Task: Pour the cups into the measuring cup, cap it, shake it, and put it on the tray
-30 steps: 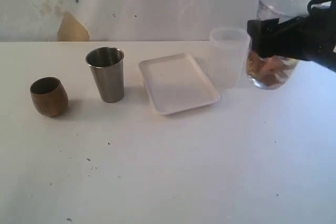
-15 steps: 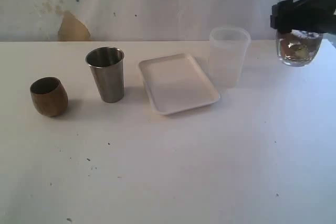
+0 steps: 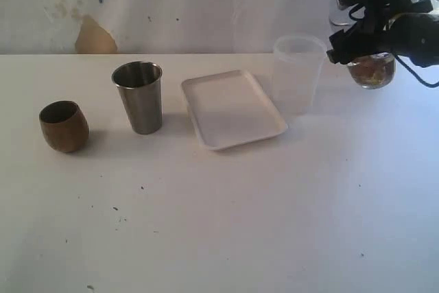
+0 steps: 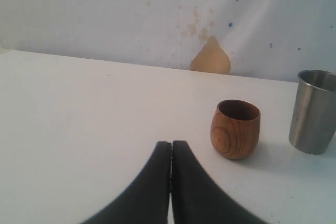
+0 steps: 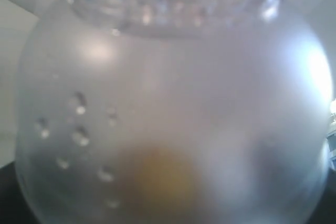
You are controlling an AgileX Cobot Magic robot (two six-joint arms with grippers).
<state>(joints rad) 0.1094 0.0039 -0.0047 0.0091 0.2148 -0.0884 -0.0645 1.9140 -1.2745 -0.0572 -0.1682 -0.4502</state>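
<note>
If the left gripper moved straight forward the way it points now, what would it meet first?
Likely nothing soon: the left gripper points across bare table toward the back wall. The wooden cup stands beside that line, though depth is unclear.

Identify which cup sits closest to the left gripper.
The brown wooden cup, just beyond the shut left gripper; the steel tumbler stands farther off.
</note>
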